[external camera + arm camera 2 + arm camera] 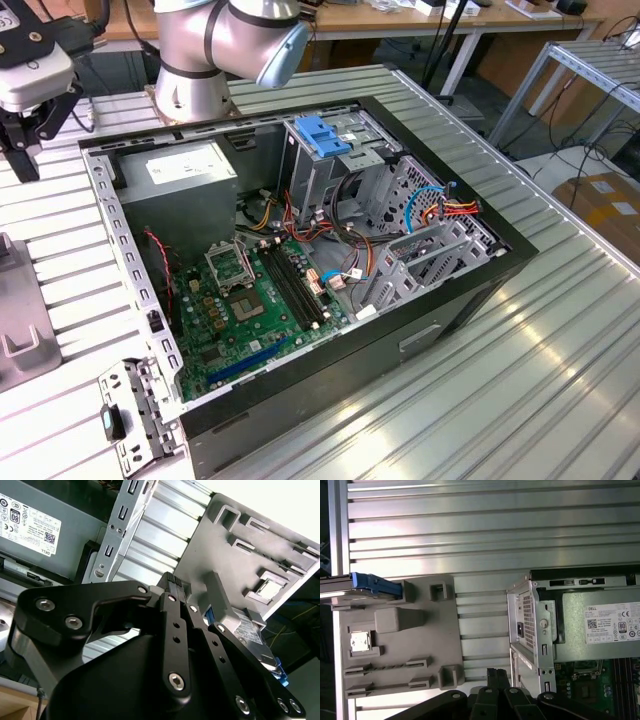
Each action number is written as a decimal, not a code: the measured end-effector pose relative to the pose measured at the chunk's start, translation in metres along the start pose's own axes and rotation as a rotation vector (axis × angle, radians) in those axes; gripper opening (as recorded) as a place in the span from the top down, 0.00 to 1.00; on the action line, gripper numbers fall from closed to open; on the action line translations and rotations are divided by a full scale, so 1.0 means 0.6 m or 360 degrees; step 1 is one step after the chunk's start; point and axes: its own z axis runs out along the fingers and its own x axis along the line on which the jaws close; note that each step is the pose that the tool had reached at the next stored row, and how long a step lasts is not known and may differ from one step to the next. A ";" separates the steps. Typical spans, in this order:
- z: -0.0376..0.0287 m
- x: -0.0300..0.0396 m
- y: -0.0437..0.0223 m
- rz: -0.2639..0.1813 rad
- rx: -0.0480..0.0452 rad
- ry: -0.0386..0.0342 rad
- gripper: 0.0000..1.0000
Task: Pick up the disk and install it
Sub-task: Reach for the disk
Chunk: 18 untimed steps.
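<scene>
**Gripper pinched shut and empty, disk sits on the grey holder**

Your gripper [177, 584] is squeezed right down. The two black fingertips [492, 674] are pressed together with nothing between them. It hangs over the slatted aluminium table [490, 525], outside the open computer case [470, 290], off the corner where the power supply [600, 630] sits.

Near those fingertips in the first wrist view you've got the grey plastic holder [395, 650] lying flat on the table. At the holder's end away from the gripper is the disk [370, 583], seen edge-on there as a silver slab with its light-blue carrier along it. In the second wrist view its grey labelled face peeks out behind the holder's raised block. The gripper and the disk are well apart, with no contact.

Further out, in the exterior view, the case lies open with the green motherboard [250, 300] showing. A bright-blue latch [322, 135] sits on top of the drive cage. A loose metal bracket [135, 415] lies on the table by the case's near corner.
</scene>
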 end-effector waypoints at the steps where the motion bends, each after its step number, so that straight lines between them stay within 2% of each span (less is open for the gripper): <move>1: 0.000 0.001 0.000 0.0000 0.0000 0.0000 0.90; 18: -0.001 0.021 -0.002 0.0000 0.0000 0.0000 0.90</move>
